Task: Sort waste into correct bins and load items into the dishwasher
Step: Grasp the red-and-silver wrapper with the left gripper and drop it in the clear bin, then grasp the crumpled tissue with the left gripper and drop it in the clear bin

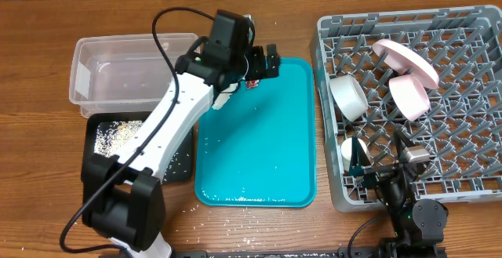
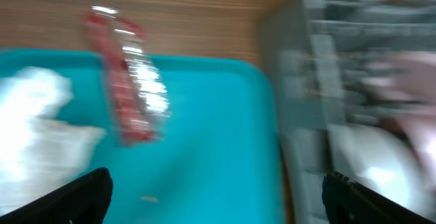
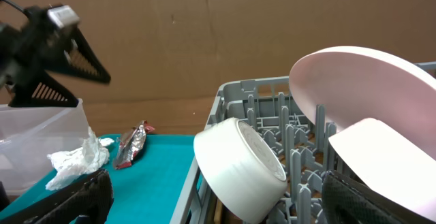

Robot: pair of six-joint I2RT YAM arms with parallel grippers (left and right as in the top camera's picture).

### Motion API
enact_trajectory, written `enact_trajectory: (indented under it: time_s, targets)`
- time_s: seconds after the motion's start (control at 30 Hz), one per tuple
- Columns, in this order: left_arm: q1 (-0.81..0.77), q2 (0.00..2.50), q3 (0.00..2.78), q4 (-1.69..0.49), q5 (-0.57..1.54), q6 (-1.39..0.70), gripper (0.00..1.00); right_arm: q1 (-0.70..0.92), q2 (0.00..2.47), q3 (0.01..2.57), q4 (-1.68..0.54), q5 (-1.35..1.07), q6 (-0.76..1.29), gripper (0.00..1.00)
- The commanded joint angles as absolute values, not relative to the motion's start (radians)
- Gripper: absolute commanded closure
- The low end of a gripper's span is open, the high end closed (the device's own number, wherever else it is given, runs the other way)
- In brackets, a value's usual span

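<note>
1. My left gripper (image 2: 214, 186): spread wide, empty, over teal tray (image 2: 218, 115) corner.
2. Snack wrapper (image 2: 129, 81): on tray, just beside napkin (image 2: 41, 135).
3. Hazard: closing off-centre may pinch napkin too, mixing bins.
4. My right gripper (image 3: 214, 197): wide, empty.

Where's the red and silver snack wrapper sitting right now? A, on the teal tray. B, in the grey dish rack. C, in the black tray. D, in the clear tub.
A: the right wrist view shows the snack wrapper lying at the far edge of the teal tray, next to the crumpled napkin.
</note>
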State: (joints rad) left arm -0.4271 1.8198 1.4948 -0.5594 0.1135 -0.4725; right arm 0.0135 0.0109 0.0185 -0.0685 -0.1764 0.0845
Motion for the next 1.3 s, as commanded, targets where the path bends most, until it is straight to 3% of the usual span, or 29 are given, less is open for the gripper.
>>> enact_trajectory:
  time_s: [0.0,0.1,0.27,0.37,0.43,0.5,0.53,0.77,0.87,0.9,1.0,1.13,1.17,1.2,1.27]
  targets:
    - [-0.459,1.902,1.495,-0.535,-0.194,-0.358,0.02,0.011,0.003,0.008,-0.061,-0.178,0.081,0.00]
    - [-0.471,1.970,1.495,-0.471,-0.221,-0.332,0.14,0.011,0.003,0.008,-0.061,-0.178,0.081,0.00]
    - [-0.475,2.087,1.495,-0.381,-0.220,-0.328,0.16,0.011,0.003,0.008,-0.061,-0.178,0.081,0.00]
    - [-0.475,2.155,1.495,-0.336,-0.194,-0.328,0.29,0.011,0.003,0.008,-0.061,-0.178,0.081,0.00]
    - [-0.477,2.165,1.495,-0.331,-0.137,-0.328,0.45,0.011,0.003,0.008,-0.061,-0.178,0.081,0.00]
    - [-0.481,2.155,1.496,-0.344,-0.102,-0.325,0.92,0.011,0.003,0.008,-0.061,-0.178,0.081,0.00]
    - [-0.483,2.143,1.497,-0.361,-0.101,-0.325,0.96,0.011,0.003,0.008,-0.061,-0.178,0.081,0.00]
    - [-0.484,1.831,1.509,-0.553,-0.045,-0.338,0.96,0.011,0.003,0.008,-0.061,-0.178,0.081,0.00]
    - [-0.474,1.701,1.509,-0.667,-0.187,-0.358,0.96,0.011,0.003,0.008,-0.061,-0.178,0.081,0.00]
    - [-0.453,1.655,1.509,-0.777,-0.326,-0.428,0.96,0.011,0.003,0.008,-0.061,-0.178,0.081,0.00]
    - [-0.360,1.670,1.506,-0.972,-0.403,-0.675,0.96,0.011,0.003,0.008,-0.061,-0.178,0.081,0.00]
    - [-0.268,1.742,1.506,-0.993,-0.398,-0.723,0.96,0.011,0.003,0.008,-0.061,-0.178,0.081,0.00]
    - [-0.241,1.766,1.506,-0.981,-0.376,-0.722,0.95,0.011,0.003,0.008,-0.061,-0.178,0.081,0.00]
    - [-0.225,1.779,1.506,-0.970,-0.346,-0.722,0.74,0.011,0.003,0.008,-0.061,-0.178,0.081,0.00]
    - [-0.194,1.795,1.507,-0.937,-0.262,-0.703,0.00,0.011,0.003,0.008,-0.061,-0.178,0.081,0.00]
